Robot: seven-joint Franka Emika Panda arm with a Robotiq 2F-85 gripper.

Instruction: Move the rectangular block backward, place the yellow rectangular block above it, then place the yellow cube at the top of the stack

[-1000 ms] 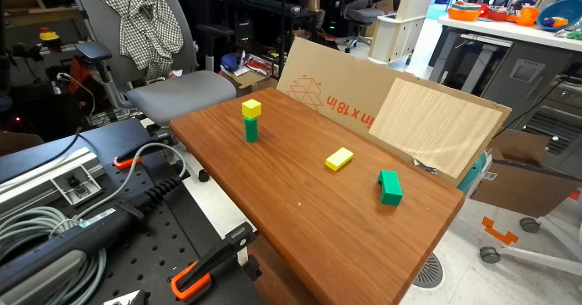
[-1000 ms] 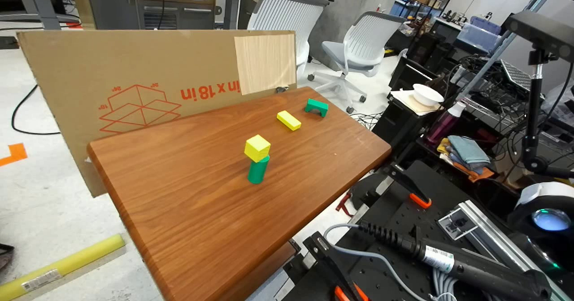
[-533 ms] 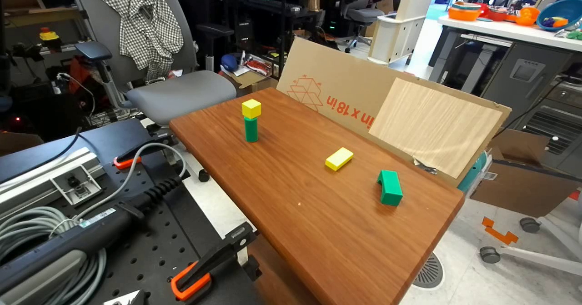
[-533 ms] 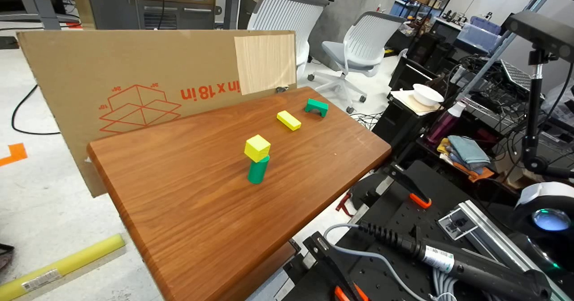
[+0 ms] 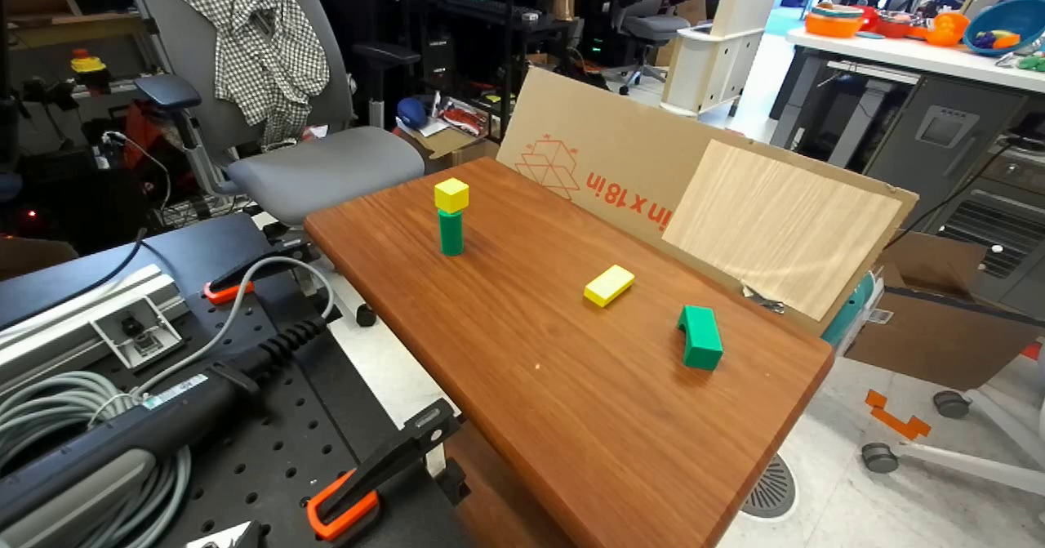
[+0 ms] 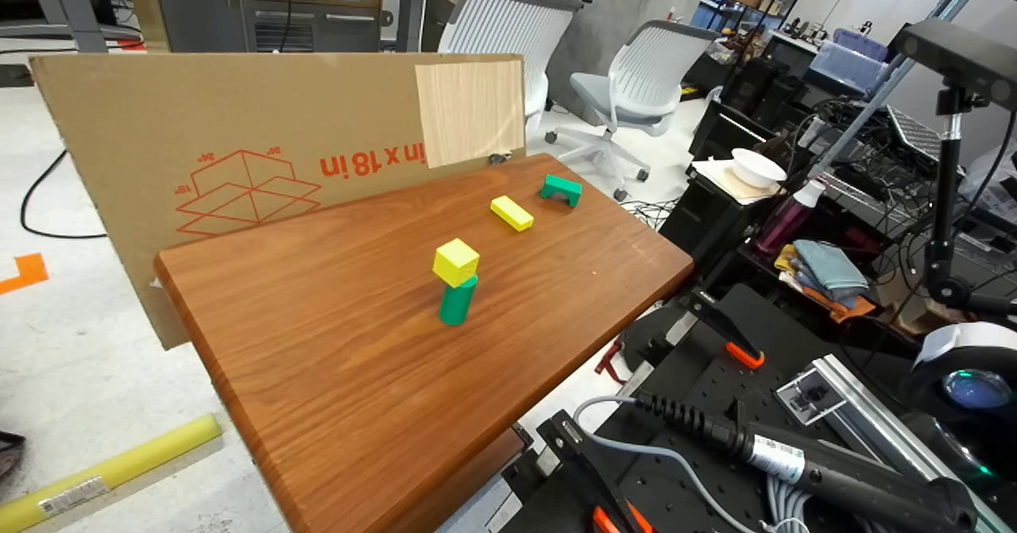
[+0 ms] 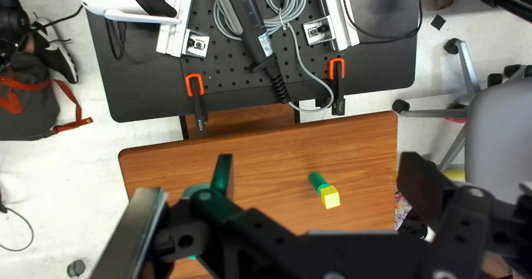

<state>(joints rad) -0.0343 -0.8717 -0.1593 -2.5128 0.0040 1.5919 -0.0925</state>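
Green block (image 5: pixel 702 337) lies toward one end of the surface (image 5: pixel 571 425), near the yellow block (image 5: pixel 609 285) — the yellow cube (image 5: pixel 451 195) sits upon a green cylinder (image 5: pixel 451 233), and the pincer (image 7: pixel 318 162) stands spread wide.

In both exterior views the wooden table (image 5: pixel 506 344) is seen obliquely from above, at middle range, from roughly opposite ends. In an exterior view, the black bench (image 5: pixel 273 438) is framed at left and a grey chair (image 5: pixel 326 164) past the far end. In an exterior view, a pale chair (image 6: pixel 655 80) is framed past the far end, with the bench at lower right. The cardboard sheet (image 6: pixel 278 112) behind the table is shared by both. The wrist view is directed steeply down; the gripper (image 7: pixel 316 162) is seen very close, and the bench is shown across the top. The yellow cube (image 7: pixel 330 198) on the green cylinder (image 7: pixel 317 180) is covered by all three.
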